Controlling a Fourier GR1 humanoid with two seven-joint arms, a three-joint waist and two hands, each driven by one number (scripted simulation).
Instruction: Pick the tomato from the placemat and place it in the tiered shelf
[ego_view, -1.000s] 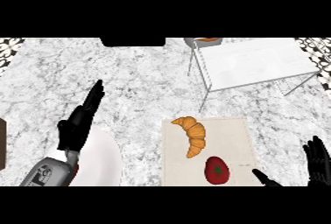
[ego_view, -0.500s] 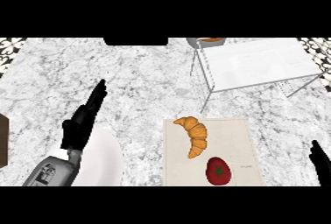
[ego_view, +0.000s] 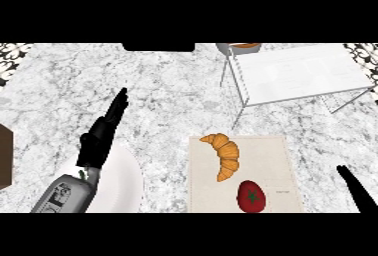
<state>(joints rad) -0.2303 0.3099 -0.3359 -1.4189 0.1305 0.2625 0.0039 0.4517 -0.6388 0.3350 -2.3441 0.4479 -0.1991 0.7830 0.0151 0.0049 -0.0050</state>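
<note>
Since the tomato (ego_view: 252, 196) lies on the placemat (ego_view: 272, 159), near its lower edge and untouched by either hand, no part of the task is judged to be done. The tomato is seen below the croissant (ego_view: 225, 155), which shares the placemat; the two are close but apart. The tiered shelf (ego_view: 301, 73) is found at the upper right of the marble counter (ego_view: 162, 85), its near leg just beyond the placemat's upper edge, and nothing is seen resting on its white top tier. What lies on any lower tier is hidden by that top.

The right hand (ego_view: 356, 190) is shown only as a dark sliver at the lower right edge, beside the placemat and to the right of the tomato. Whether its fingers are spread or curled cannot be told, as too little of it is in view. The left hand (ego_view: 102, 135) is held at the left of the counter above a white plate (ego_view: 125, 175), its fingers straight, pressed together and pointing up the view, with nothing pinched or carried.

Everything is therefore judged to remain: the tomato must be approached and grasped, most likely by the right hand as the nearer one, lifted clear of the croissant, carried up the counter and set in the shelf.
</note>
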